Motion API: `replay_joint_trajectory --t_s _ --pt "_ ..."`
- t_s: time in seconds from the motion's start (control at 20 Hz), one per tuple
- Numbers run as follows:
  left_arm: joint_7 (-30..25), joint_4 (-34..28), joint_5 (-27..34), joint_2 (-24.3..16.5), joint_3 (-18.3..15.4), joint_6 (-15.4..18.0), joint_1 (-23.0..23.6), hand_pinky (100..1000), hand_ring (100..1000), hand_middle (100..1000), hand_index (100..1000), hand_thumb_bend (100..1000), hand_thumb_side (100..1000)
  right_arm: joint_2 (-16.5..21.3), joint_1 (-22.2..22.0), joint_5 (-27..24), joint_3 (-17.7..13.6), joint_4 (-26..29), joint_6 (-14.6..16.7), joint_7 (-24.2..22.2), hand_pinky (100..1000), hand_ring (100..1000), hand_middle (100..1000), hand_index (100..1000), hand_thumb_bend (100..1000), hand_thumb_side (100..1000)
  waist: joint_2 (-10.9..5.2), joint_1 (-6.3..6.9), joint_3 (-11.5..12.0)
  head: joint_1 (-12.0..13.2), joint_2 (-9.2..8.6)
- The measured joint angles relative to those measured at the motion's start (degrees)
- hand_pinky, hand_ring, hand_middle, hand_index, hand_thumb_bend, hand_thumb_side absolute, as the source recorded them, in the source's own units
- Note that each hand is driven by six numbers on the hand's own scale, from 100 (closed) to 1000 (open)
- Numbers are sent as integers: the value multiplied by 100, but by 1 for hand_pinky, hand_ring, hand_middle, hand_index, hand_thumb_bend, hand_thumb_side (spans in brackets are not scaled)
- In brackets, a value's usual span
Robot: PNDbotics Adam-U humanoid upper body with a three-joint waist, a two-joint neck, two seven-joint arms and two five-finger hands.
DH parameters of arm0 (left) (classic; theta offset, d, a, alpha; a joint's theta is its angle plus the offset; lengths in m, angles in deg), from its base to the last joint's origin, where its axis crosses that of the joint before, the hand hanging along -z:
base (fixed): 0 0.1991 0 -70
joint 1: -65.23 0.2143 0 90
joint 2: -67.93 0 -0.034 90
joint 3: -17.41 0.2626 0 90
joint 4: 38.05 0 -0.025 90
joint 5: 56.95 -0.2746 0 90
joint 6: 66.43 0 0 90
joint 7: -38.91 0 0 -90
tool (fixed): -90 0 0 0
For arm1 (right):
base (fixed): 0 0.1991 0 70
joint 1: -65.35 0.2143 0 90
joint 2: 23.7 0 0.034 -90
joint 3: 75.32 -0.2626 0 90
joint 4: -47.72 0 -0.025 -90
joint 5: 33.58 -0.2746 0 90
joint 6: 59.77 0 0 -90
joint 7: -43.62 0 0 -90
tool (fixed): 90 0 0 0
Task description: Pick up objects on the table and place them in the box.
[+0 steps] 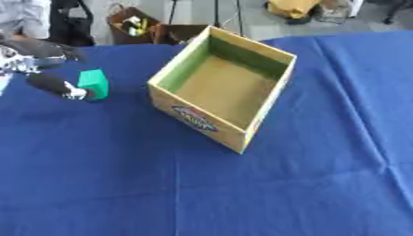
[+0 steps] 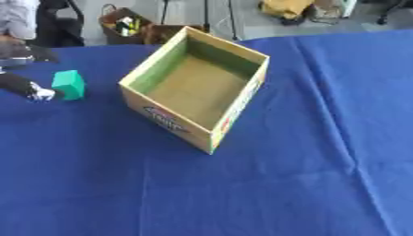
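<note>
A small green block (image 1: 94, 83) stands on the blue tablecloth (image 1: 202, 193) at the far left. My left hand (image 1: 32, 53) comes in from the left edge, spread open beside the block. One black finger with a pale tip (image 1: 56, 87) touches the block's lower left side, and the other fingers hover apart above and to its left. An open cardboard box (image 1: 193, 115) with a green inner wall and a bare brown floor sits to the right of the block, turned at an angle. No right hand shows.
Beyond the table's far edge stand a brown bag (image 1: 133, 25) holding small items and a yellow object (image 1: 290, 7) on the floor. Blue cloth stretches in front of and to the right of the box.
</note>
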Motion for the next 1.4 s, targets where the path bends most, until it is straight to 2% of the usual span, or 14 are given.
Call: replay_joint_trajectory --t_s 0.15,0.65,0.7,0.8,0.85,0.9,0.95,1.0,1.2,1.4 --pt "162 61 -181 29 -63 -52 -50 937 907 1000 1000 482 754 -12 37 -27 34 0 0 0 793 869 790 810 100 1000 49 -5 -30 29 -60" --pt "196 276 -276 55 -199 -62 -152 953 921 1000 1000 514 757 -46 83 -90 69 0 -22 36 788 857 777 790 100 1000 164 -13 -97 99 -172" --pt "162 306 -265 55 -210 -61 -158 966 931 1000 1000 553 762 -46 84 -92 70 0 -26 46 787 855 774 781 100 1000 174 -13 -100 100 -186" --pt "64 381 -185 57 -242 -40 -160 967 945 1000 1000 693 766 -46 87 -94 70 0 -47 74 785 851 770 773 100 1000 185 -13 -102 100 -190" --pt "2 405 -126 57 -256 -30 -165 964 954 1000 1000 843 783 -46 87 -95 70 0 -61 90 785 851 769 771 100 1000 194 -13 -102 100 -191" --pt "-59 415 -76 57 -267 -29 -177 964 955 1000 1000 866 790 -46 86 -97 70 0 -70 100 785 850 769 771 100 1000 207 -13 -103 102 -193" --pt "-111 414 -36 57 -276 -39 -188 959 954 1000 1000 830 828 -46 85 -99 71 0 -81 111 785 849 767 768 100 975 214 -12 -105 109 -203" --pt "-148 410 -8 57 -277 -57 -193 959 954 1000 1000 926 807 -46 84 -100 74 0 -88 118 784 847 766 764 100 1000 216 -9 -108 117 -210" --pt "-214 375 -2 55 -287 -141 -243 951 948 1000 1000 843 781 -48 83 -116 105 0 -99 145 783 841 759 739 100 1000 253 6 -141 157 -265" --pt "-245 398 -14 53 -357 -211 -258 947 941 998 1000 810 772 -49 92 -125 138 0 -81 168 785 839 756 734 100 1000 302 9 -182 200 -330"
